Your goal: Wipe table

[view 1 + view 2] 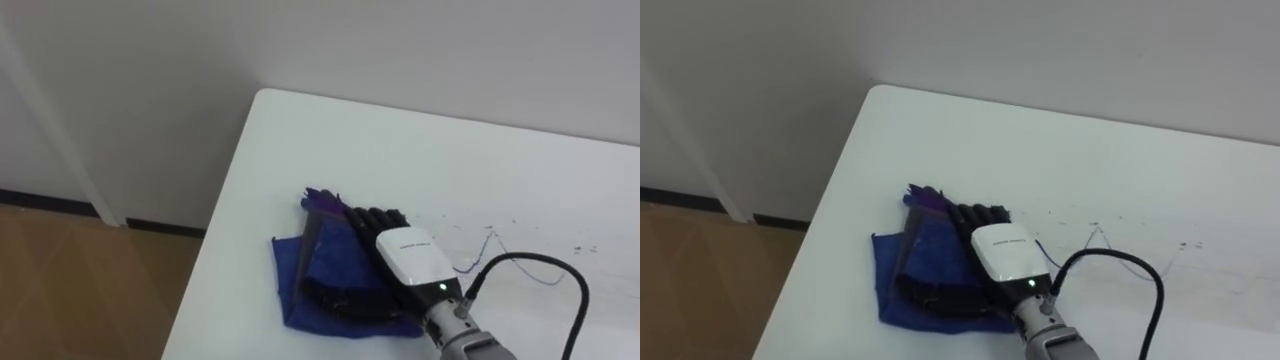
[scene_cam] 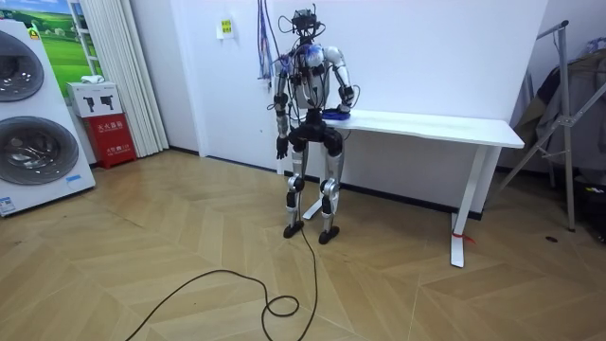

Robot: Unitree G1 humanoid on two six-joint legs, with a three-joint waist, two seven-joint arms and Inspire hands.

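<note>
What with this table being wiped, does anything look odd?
Yes: faint dark scribbles and specks mark the white table just right of the right hand, which presses a blue cloth near the corner.

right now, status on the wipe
Right hand open, flat on blue cloth near the table corner. Left hand hangs at side. Faint marks on the tabletop right of the cloth.
</note>
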